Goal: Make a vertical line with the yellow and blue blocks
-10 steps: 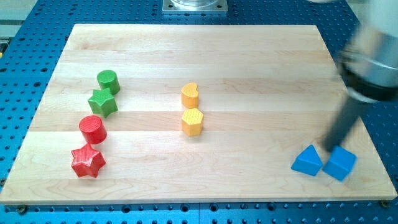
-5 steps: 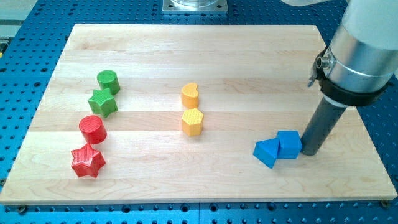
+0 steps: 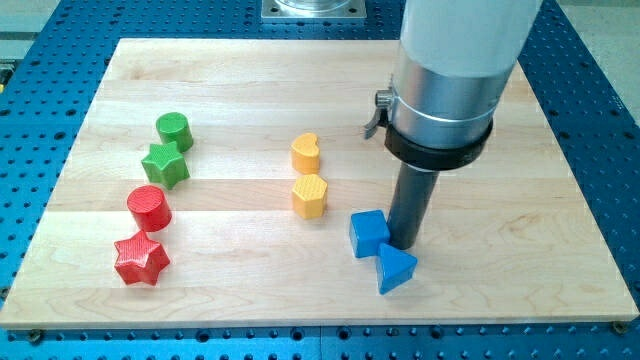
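Observation:
A yellow heart block (image 3: 306,153) and a yellow hexagon block (image 3: 310,196) stand one above the other at the board's middle. A blue cube (image 3: 369,233) lies just right of and below the hexagon. A blue triangular block (image 3: 395,269) lies just below and right of the cube. My tip (image 3: 405,243) stands on the board against the cube's right side, just above the triangular block.
A green cylinder (image 3: 174,130) and a green star (image 3: 165,164) sit at the view's left. A red cylinder (image 3: 150,208) and a red star (image 3: 140,259) sit below them. The wooden board (image 3: 500,90) lies on a blue perforated table.
My tip has swept left from the board's right side, pushing both blue blocks left toward the yellow pair. The cube now lies above the triangular block.

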